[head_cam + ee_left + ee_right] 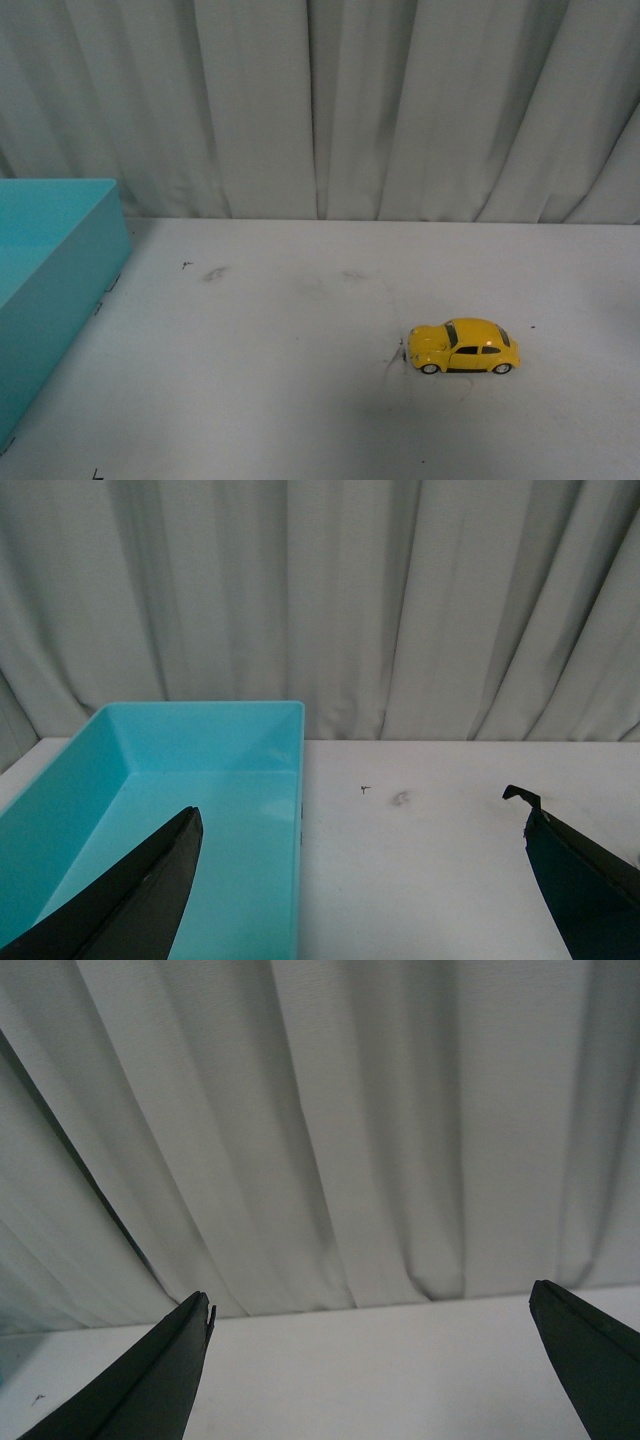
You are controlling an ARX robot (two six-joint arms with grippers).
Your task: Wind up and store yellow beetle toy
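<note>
The yellow beetle toy (pixel 464 346) stands on its wheels on the white table, right of the middle, its nose pointing left. Neither arm shows in the front view. My left gripper (pixel 360 825) is open and empty; one finger hangs over the teal bin (pixel 200 780), the other over bare table. My right gripper (pixel 370 1310) is open and empty, facing the curtain and the table's far edge. The toy is out of view in both wrist views.
The open teal bin (pixel 60 260) stands at the table's left edge. A grey pleated curtain (pixel 320 100) closes off the back. Small dark smudges (pixel 214 272) mark the white table (pixel 280 400).
</note>
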